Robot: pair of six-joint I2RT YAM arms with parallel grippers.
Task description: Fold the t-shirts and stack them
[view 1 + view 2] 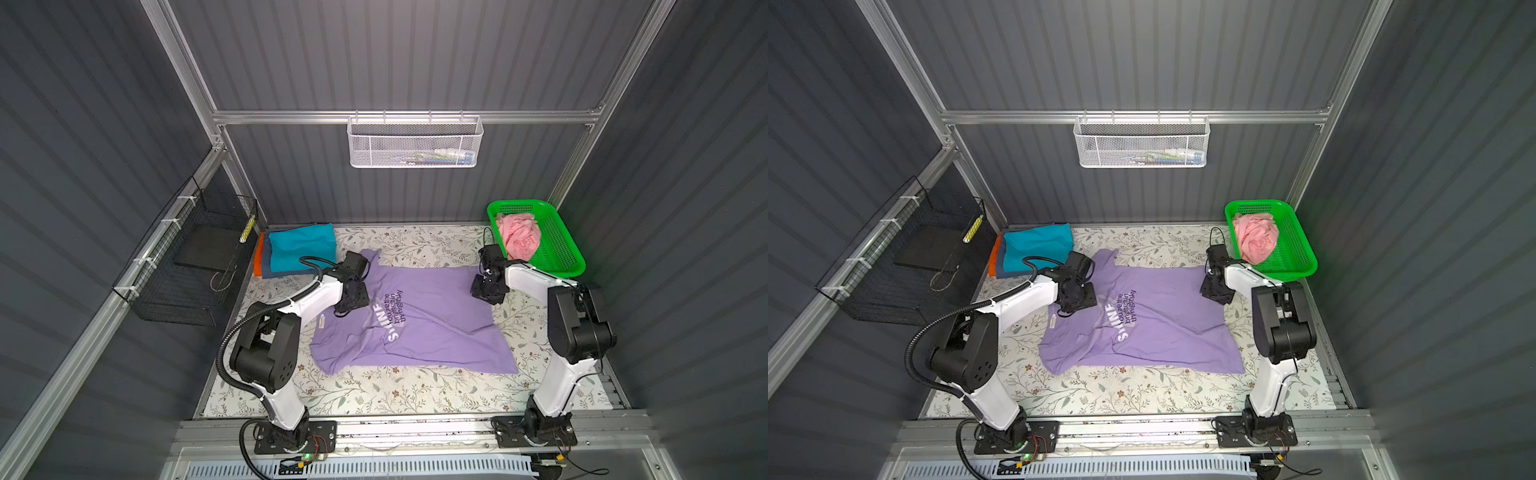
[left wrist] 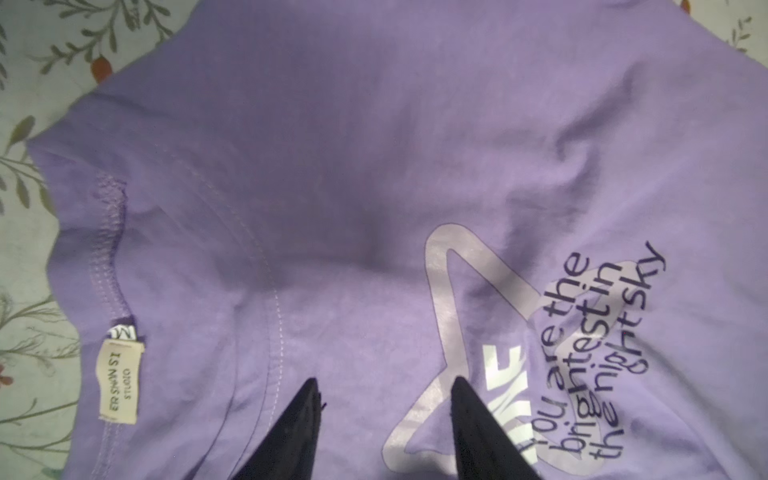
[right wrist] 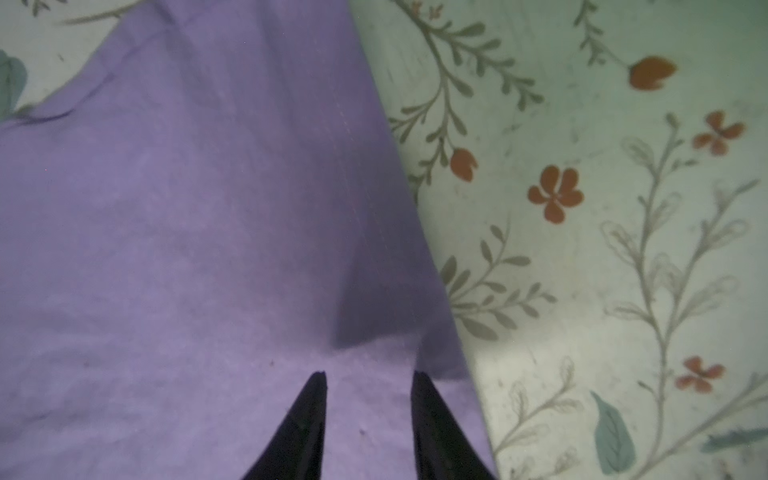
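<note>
My left hand (image 2: 384, 386) is half spread, fingers apart over the lavender t-shirt (image 2: 332, 166) beside its star print (image 2: 441, 282), pinching nothing. My right hand (image 3: 370, 378) is also parted and empty, above the t-shirt's edge. The t-shirt lies spread at the centre of the tabletop (image 1: 374, 399) in both top views. I cannot tell whether the fingertips touch the cloth.

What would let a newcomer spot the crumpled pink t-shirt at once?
Start at the far right corner of the floral table, where a green mesh basket sits. The pink t-shirt lies bunched inside it. It alone is crumpled: the lavender t-shirt lies spread out, the teal t-shirt folded.
</note>
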